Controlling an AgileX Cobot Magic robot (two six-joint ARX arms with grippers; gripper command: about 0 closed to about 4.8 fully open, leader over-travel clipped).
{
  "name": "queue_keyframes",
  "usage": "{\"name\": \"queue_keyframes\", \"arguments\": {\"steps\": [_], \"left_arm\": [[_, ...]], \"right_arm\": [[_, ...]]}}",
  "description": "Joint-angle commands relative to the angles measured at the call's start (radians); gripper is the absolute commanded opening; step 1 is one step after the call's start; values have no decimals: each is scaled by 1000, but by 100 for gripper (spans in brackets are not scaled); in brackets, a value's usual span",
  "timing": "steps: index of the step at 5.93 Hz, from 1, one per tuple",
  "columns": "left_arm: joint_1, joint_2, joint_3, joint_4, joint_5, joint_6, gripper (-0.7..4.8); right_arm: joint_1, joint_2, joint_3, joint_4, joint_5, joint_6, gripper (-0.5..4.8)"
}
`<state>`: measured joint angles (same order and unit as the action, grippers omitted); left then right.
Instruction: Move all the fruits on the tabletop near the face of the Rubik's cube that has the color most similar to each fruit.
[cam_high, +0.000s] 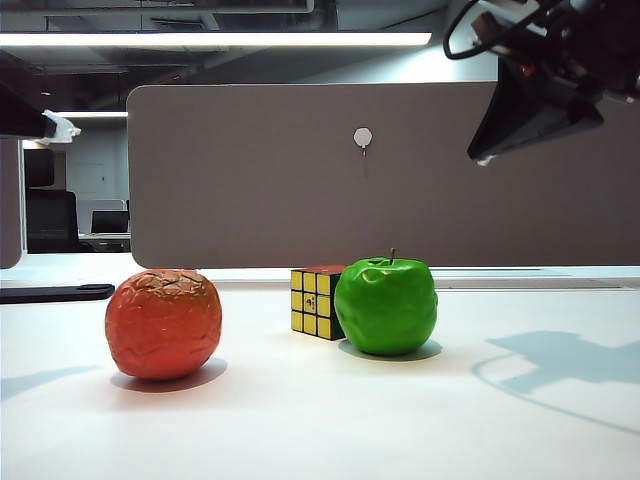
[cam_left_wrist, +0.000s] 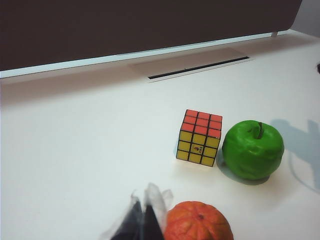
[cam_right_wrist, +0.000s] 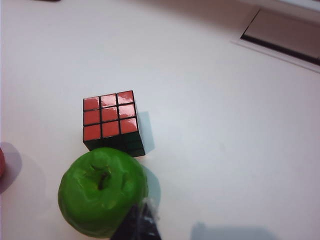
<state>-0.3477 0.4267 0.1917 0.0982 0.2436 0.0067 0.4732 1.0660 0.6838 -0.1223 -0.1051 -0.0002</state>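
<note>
Green apple (cam_high: 386, 305) gleaming, orange-red fruit (cam_high: 163, 322) showing crackled skin, cube (cam_left_wrist: 199, 137) showing red top, yellow side, white table (cam_high: 320, 420)

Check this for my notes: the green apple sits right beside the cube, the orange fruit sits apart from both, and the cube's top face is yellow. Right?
One thing is wrong: the cube's top face is red, as the right wrist view shows; yellow is a side face. The rest holds: the apple sits right beside the cube and the orange fruit sits apart.
</note>
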Motion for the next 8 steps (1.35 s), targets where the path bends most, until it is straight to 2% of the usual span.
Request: {"name": "queue_keyframes", "arguments": {"steps": [1, 2, 4, 5, 7, 8], "left_arm": [[0, 40, -24, -14, 49, 5, 27], [0, 133, -24, 26, 99, 5, 28], [0, 249, -23, 114, 139, 5, 194], [0, 396, -21, 264, 172, 1, 385], [0, 417, -19, 262, 183, 0, 479], [0, 417, -19, 261, 184, 0, 479]], "right_arm": [[1, -20, 4, -26, -58, 0, -1], [2, -49, 4, -44, -161, 0, -1], [2, -105, 4, -113, -164, 0, -1], [2, -195, 4, -238, -164, 0, -1], [2, -283, 4, -377, -257, 0, -1], [2, -293, 4, -400, -259, 0, -1]]}}
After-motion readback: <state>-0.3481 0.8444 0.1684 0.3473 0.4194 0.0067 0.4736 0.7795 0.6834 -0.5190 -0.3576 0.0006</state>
